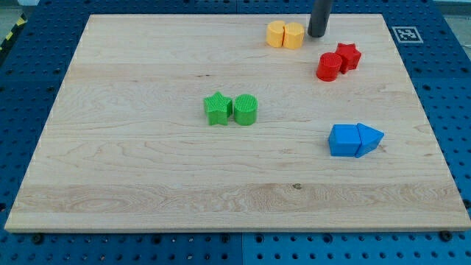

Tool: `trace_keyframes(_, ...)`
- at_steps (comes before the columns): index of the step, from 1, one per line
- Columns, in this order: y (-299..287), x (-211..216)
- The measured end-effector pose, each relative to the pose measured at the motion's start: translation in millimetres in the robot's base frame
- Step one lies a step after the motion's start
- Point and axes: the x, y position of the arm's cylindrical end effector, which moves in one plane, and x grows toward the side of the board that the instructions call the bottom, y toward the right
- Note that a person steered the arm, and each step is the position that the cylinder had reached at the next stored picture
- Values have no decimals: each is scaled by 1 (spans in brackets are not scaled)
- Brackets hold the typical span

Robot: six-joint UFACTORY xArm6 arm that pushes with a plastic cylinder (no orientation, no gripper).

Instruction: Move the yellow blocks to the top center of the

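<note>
Two yellow blocks sit side by side near the view's top, right of centre: a left yellow block (276, 34) and a right yellow block (294, 34), touching each other. Their exact shapes are hard to make out. My tip (317, 34) stands just right of the right yellow block, a small gap between them. The dark rod rises out of the view's top edge.
A red cylinder (329, 67) and red star (348, 56) lie below-right of my tip. A green star (217, 109) and green cylinder (246, 110) sit mid-board. A blue cube (343, 140) and blue triangular block (369, 138) lie at the right. The wooden board (132, 177) has blue pegboard around it.
</note>
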Motion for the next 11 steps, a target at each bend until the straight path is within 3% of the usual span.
trace_keyframes(6, -41, -3)
trace_keyframes(9, -95, -5)
trace_keyframes(10, -68, -6)
trace_keyframes(11, 13, -23)
